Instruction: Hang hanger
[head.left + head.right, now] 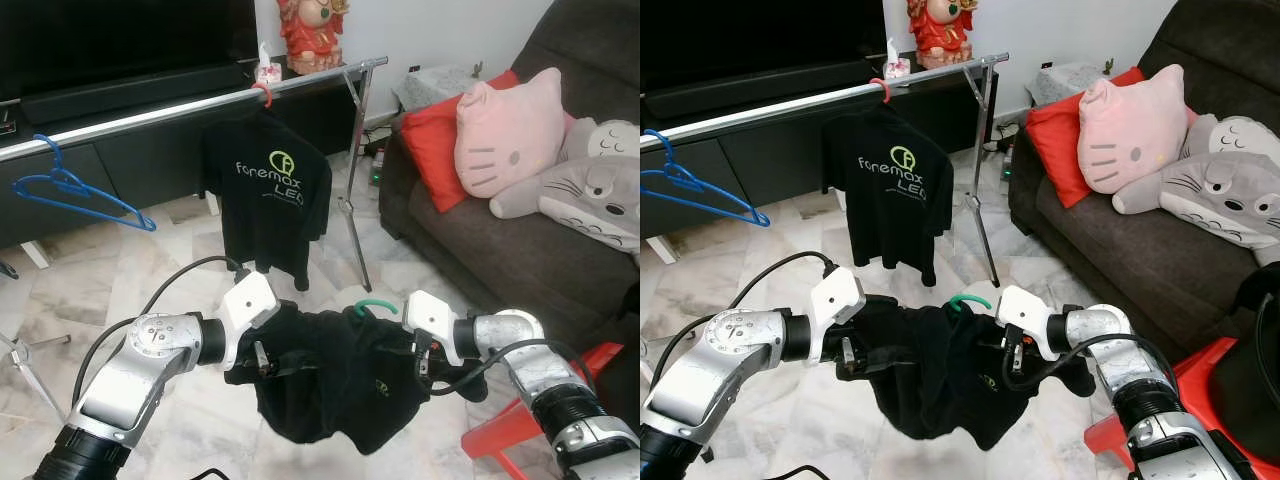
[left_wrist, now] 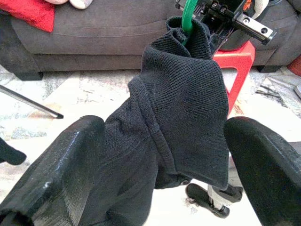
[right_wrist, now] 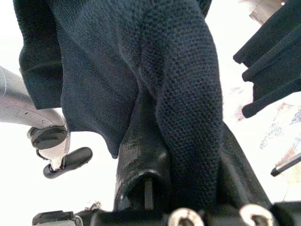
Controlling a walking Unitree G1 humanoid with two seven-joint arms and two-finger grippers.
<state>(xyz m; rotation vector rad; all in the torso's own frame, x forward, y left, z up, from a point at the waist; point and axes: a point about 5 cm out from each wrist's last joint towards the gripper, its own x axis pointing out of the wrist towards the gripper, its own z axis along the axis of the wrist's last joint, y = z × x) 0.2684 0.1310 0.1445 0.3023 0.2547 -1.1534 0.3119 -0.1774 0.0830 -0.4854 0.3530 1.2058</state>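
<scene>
green hanger [image 1: 371, 305] | hook up | inside black shirt [image 1: 330, 385] | sagging below rail [image 1: 190, 105]

Green hanger [image 1: 378, 303]: only hook visible, remainder buried in the black shirt [image 1: 330, 385]. Right claw tips hidden in the fabric. Red stool [image 1: 520, 420] cut by near edge. Blue hanger [image 1: 690, 190] clipped at left edge.

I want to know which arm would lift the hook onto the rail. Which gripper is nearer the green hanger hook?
The right. The right gripper sits just beside the green hanger hook, holding the black shirt; the left gripper is open at the shirt's far shoulder.
</scene>
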